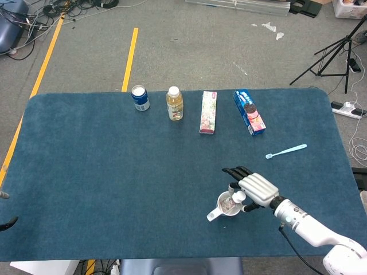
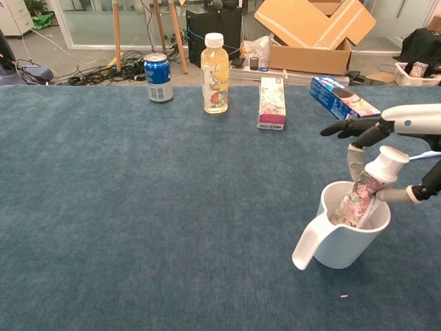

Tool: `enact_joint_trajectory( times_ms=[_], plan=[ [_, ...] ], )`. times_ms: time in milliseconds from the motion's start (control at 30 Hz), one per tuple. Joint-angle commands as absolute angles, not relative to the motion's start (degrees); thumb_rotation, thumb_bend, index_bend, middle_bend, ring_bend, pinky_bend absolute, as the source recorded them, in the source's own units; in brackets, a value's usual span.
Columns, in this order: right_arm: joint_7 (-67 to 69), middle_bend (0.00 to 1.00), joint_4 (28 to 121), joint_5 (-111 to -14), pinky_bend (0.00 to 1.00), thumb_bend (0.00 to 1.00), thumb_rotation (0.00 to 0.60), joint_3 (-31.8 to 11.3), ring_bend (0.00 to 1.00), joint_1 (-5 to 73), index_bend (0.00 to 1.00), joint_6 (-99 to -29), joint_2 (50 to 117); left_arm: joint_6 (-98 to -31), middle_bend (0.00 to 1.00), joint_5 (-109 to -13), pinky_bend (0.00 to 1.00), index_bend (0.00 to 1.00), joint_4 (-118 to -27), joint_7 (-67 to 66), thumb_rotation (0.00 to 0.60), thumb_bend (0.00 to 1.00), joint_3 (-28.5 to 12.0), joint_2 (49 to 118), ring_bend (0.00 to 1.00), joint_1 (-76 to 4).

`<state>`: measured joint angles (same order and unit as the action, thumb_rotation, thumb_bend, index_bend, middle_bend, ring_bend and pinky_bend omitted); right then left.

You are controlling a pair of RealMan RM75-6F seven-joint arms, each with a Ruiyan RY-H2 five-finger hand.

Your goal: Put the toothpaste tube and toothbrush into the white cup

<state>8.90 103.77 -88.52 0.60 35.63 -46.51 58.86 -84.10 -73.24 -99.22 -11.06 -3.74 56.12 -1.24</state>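
Note:
The white cup stands near the table's front right, its handle pointing front-left. The floral toothpaste tube leans inside it, white cap up and to the right. My right hand hovers over the cup's right side and pinches the tube just below the cap between thumb and a finger, the other fingers stretched out to the left. The light blue toothbrush lies flat on the cloth, behind and to the right of the hand. Only dark tips at the left edge may belong to my left hand.
Along the back stand a blue can, a yellow drink bottle, a floral carton and a blue biscuit box. The blue cloth table reaches well behind the toothbrush on the right.

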Motion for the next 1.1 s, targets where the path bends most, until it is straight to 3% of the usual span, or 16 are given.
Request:
enact_joint_trajectory(
  times_ms=[33, 467, 867, 1100],
  plan=[
    [9.1, 0.0, 103.9, -88.6, 0.0, 0.26, 0.6, 0.7, 0.0, 35.7, 0.51, -46.5, 58.7, -84.1, 0.14, -73.2, 0.17, 0.39, -99.2, -11.0, 0.6, 0.0, -3.8, 56.1, 0.16, -1.3],
    [10.3, 0.0, 103.8, -89.5, 0.0, 0.26, 0.6, 1.3, 0.0, 36.0, 0.38, -46.8, 58.2, -84.0, 0.14, -73.1, 0.17, 0.39, -99.2, -11.2, 0.6, 0.0, -3.7, 56.2, 0.16, -1.3],
    [11.5, 0.0, 103.9, -90.4, 0.0, 0.26, 0.6, 1.7, 0.0, 36.2, 0.36, -47.5, 58.0, -83.9, 0.14, -73.1, 0.17, 0.39, -99.2, -11.3, 0.6, 0.0, -3.7, 56.2, 0.16, -1.3],
    [13.7, 0.0, 106.3, -93.8, 0.0, 0.26, 0.6, 1.7, 0.0, 35.1, 0.34, -52.0, 54.9, -83.9, 0.14, -73.1, 0.17, 0.39, -99.2, -11.4, 0.6, 0.0, -3.7, 56.2, 0.16, -1.4]
  ],
)
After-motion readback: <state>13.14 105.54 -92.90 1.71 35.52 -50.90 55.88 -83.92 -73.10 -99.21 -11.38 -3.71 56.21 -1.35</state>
